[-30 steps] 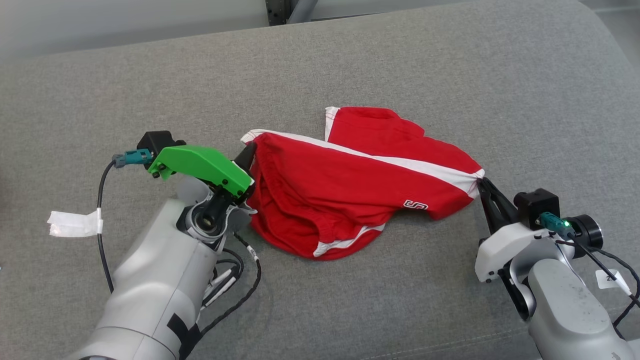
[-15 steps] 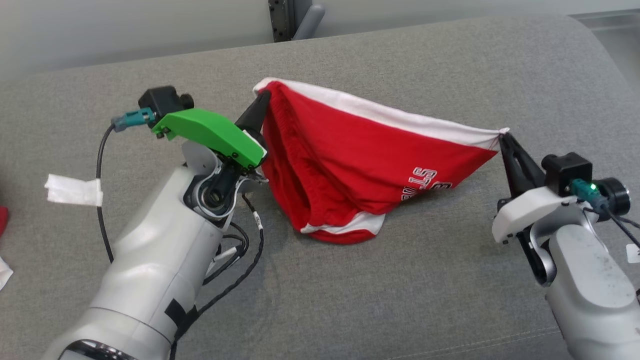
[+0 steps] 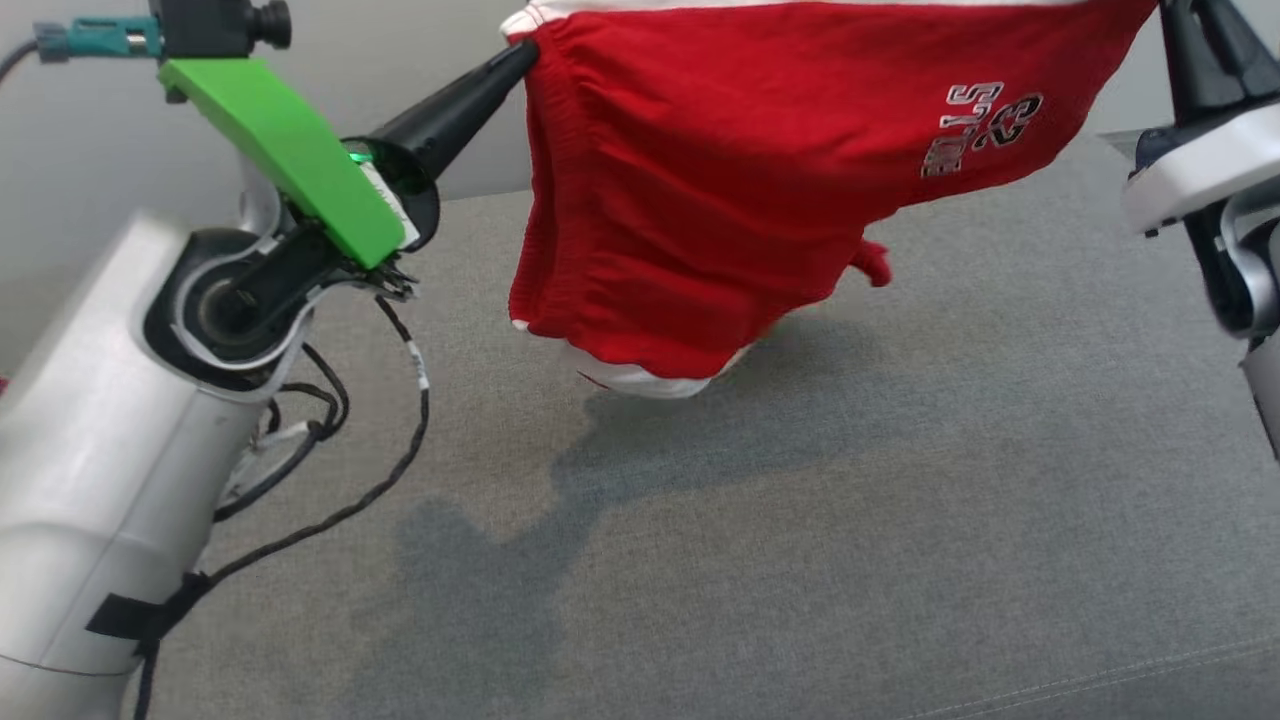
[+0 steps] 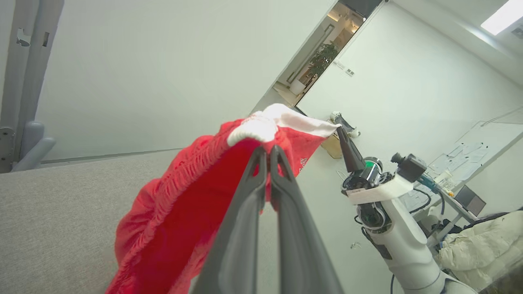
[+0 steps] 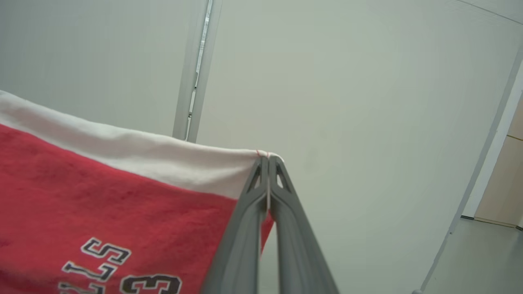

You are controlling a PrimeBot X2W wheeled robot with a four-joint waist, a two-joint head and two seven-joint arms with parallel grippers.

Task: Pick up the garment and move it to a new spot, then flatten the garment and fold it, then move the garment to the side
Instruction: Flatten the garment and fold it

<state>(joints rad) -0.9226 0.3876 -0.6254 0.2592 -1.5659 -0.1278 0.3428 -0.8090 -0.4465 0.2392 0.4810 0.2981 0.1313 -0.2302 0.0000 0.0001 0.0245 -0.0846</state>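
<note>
Head view has the red shorts (image 3: 720, 170) strung up between the two arms, well above the grey upholstered cushion (image 3: 900, 520). The left tool (image 3: 522, 52) is pressed together on the gathered waistband corner. The right tool (image 3: 1185, 30) is pressed together on the opposite white-banded corner at the top right. Each wrist view confirms its pinch: cloth is caught right at the closed tips, and the white band runs taut between them.

Holding two far corners of the top edge lets the weight of the cloth pull it out of its crumple. The printed number side hangs open toward the camera, and the bulk sags low on the left. That is a sensible hold for carrying the garment to a new spot and laying it down flat. The lowest white hem seems to hang just clear of the cushion, with its shadow beneath, though I cannot be sure of the gap.

One second ago the shorts lay bunched on the cushion with both tools low at their ends. Half a second ago they were partly raised, the bottom still resting. Now they hang from the raised arms, and the head camera has tilted up with them.
</note>
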